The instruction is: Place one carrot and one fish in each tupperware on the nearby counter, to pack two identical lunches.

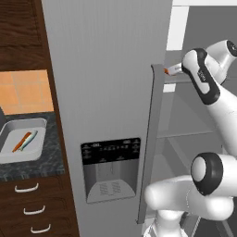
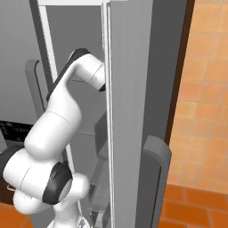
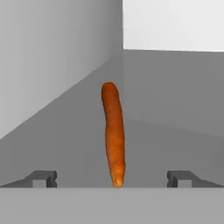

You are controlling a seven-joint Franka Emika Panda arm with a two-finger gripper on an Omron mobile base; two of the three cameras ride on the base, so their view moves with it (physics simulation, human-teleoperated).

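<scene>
In the hand view an orange carrot [image 3: 113,131] lies lengthwise on a grey fridge shelf, its thin tip pointing at the camera. My gripper [image 3: 113,179] is open, and the two dark fingertips [image 3: 41,178] stand wide apart on either side of that tip without touching it. In the left base view the arm [image 1: 206,83] reaches into the open fridge behind the door edge. A rectangular light-grey tupperware [image 1: 9,152] sits on the speckled counter [image 1: 28,169] at far left, holding a carrot [image 1: 21,142] and a fish [image 1: 31,139]. The second tupperware is out of view.
The grey fridge door [image 1: 106,92] with its water dispenser [image 1: 111,169] and long vertical handle [image 1: 150,139] stands between the arm and the counter. Dark wood drawers [image 1: 28,203] sit under the counter. The other door [image 2: 129,111] flanks the arm on the right, beside an orange tiled wall [image 2: 205,89].
</scene>
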